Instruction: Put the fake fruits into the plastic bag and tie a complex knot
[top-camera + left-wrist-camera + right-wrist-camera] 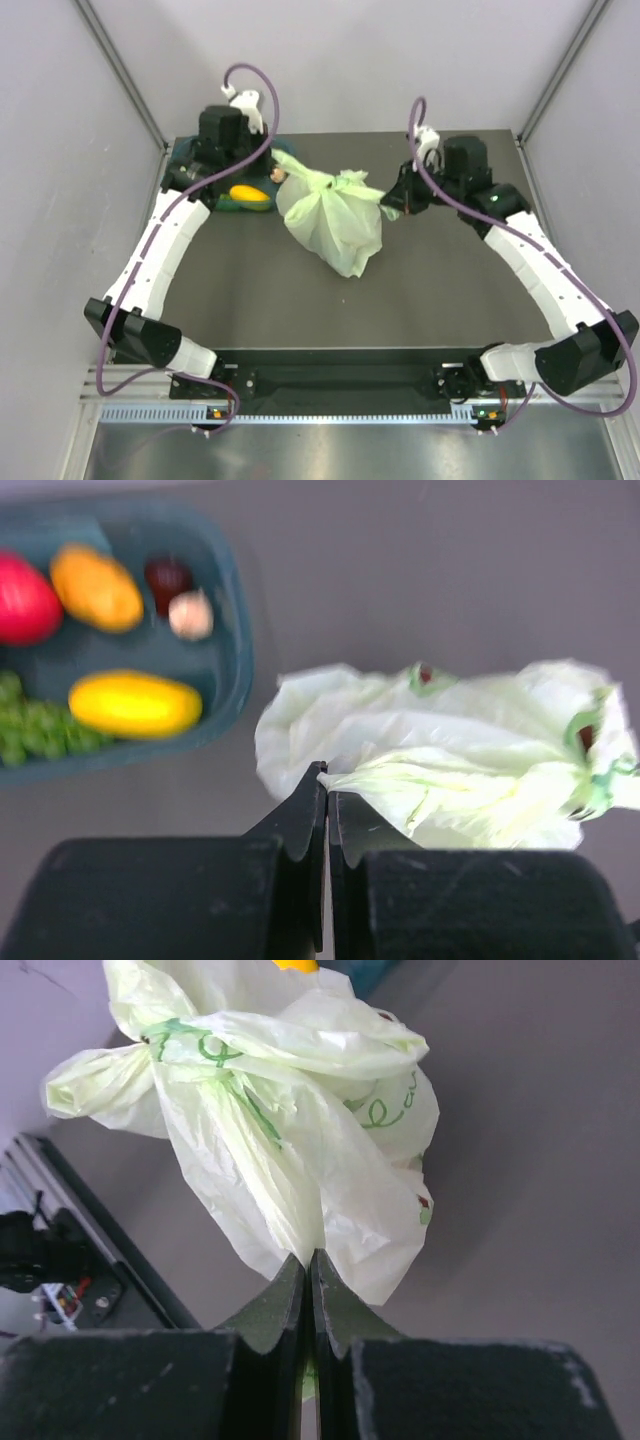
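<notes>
Pale green plastic bag (pixel 330 225): crinkled and bulging, held up over the middle of the dark desk (pixel 300 310), just to the right of the teal tub (pixel 237 620); its gathered top points towards the far side.
Knot (pixel 178 1042): a bunched twist of handle strips at the top of the bag, with green print running through it. One short puffed end sticks out to the side.
Left pincer (pixel 327 780): closed, its tips pinching a thin fold of the bag at the end nearest the tub.
Right pincer (pixel 309 1260): closed, with a fold of bag plastic caught between the tips at the bag's opposite end. A sliver of green shows lower down between the fingers.
Arms: both reach in from either side, so the bag sits between the two wrists.
Yellow mango (pixel 135 703): lying in the tub, near its front wall.
Orange (pixel 97 587): in the tub, behind the mango.
Red apple (pixel 22 598): in the tub, at the left edge of the left wrist view, beside the orange.
Green grapes (pixel 35 730): in the tub, to the left of the mango and touching it.
Dark grape (pixel 168 577): in the tub, next to a small pale pinkish fruit (pixel 190 615).
Bag contents: the film is too cloudy to tell what is inside.
</notes>
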Available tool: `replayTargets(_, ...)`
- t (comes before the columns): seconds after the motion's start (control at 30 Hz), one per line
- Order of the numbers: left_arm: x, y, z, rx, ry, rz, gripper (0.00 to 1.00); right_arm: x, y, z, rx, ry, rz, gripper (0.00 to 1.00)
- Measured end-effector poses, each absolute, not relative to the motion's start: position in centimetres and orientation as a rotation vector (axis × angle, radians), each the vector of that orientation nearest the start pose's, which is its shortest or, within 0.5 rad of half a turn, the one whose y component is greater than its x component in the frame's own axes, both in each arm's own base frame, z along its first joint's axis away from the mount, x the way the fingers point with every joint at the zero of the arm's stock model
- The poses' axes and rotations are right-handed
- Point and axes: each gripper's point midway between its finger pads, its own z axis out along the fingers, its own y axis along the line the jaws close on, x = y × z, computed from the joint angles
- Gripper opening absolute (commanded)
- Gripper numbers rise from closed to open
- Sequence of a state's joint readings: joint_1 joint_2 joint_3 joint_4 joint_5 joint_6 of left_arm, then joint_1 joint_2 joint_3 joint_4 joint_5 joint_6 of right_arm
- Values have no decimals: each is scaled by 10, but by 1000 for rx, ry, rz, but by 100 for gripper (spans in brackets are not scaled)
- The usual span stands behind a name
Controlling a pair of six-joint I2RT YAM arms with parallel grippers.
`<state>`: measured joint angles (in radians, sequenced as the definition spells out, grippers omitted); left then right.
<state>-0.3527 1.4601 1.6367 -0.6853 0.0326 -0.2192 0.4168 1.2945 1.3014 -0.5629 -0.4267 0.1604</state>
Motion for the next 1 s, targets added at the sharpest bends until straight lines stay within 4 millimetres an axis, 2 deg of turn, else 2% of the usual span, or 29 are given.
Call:
replayTargets(0.13,399,-167,405,170,1929,-439,0,320,219,362,-515,1925,840,0)
replayTargets(0.2,404,-171,438,174,1851,-465,0,323,215,404,-508,1828,850,0)
replayTargets(0.23,404,-172,448,177,1824,-475,0,323,213,420,-506,1791,852,0)
replayTargets(0.3,403,-172,452,178,1814,-484,0,320,210,435,-505,1748,860,0)
replayTargets(0.33,403,-173,449,177,1820,-484,0,320,209,434,-502,1745,866,0)
replayTargets(0.4,405,-173,427,171,1858,-483,0,320,208,415,-489,1778,890,0)
replayTargets(0.5,408,-175,372,163,1970,-490,0,327,199,360,-419,1907,917,0)
replayTargets(0.57,409,-177,325,149,2072,-521,0,334,188,319,-347,2004,930,0)
replayTargets(0.6,408,-179,308,144,2110,-537,0,336,183,301,-307,2052,934,0)
replayTargets(0.67,406,-184,277,139,2175,-570,0,338,173,275,-252,2114,935,0)
replayTargets(0.7,406,-186,267,134,2192,-582,0,338,171,270,-238,2127,933,0)
replayTargets(0.77,407,-189,258,130,2202,-601,0,340,166,264,-221,2133,926,0)
replayTargets(1.0,419,-194,273,128,2122,-623,0,351,158,266,-201,2097,883,0)
